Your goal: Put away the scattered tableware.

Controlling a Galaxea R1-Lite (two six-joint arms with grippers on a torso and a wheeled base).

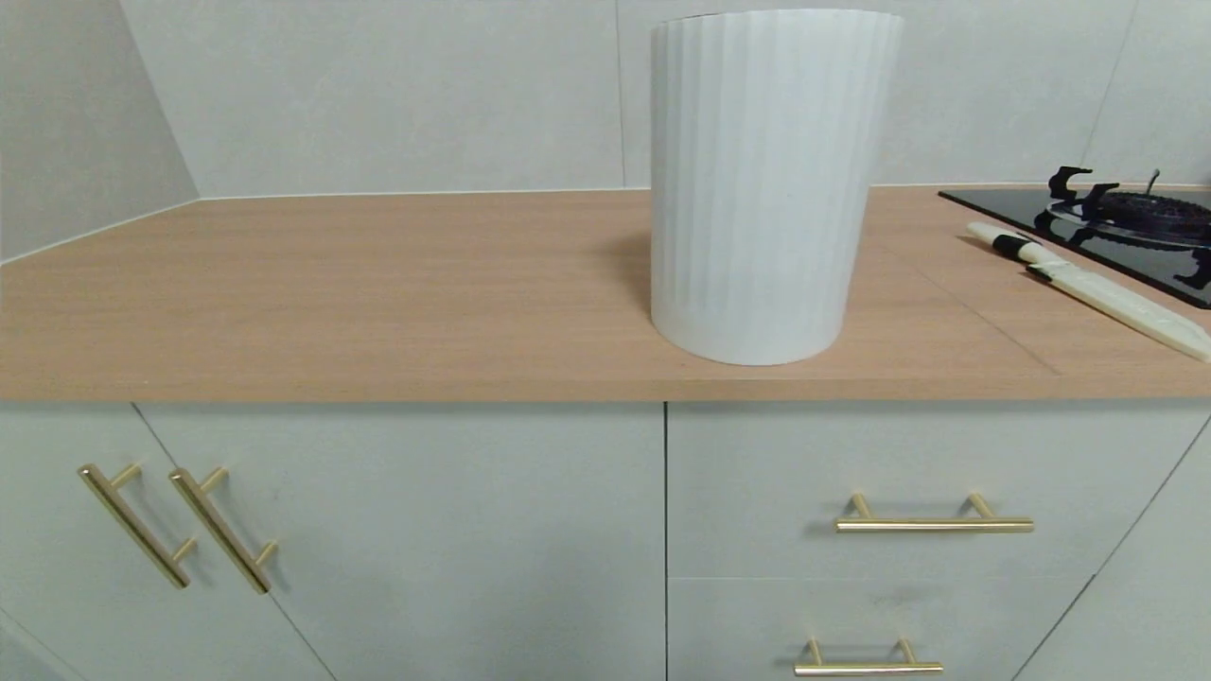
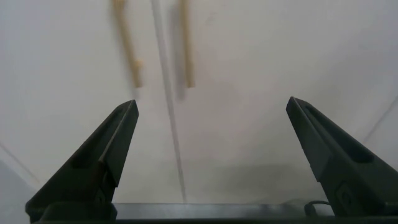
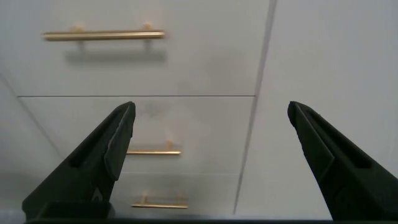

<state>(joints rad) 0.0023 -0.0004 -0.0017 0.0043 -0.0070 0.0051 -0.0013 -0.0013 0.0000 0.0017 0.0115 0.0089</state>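
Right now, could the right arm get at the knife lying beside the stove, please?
Probably yes, once raised: the right gripper faces the drawer fronts below the countertop, open, while the knife lies uncovered on the right, clear of the white container.

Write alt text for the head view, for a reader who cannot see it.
A tall white ribbed container stands near the front edge of a wooden countertop. To the right, a pale, knife-like utensil lies beside a black stovetop. Below are pale cabinet fronts with gold bar handles.
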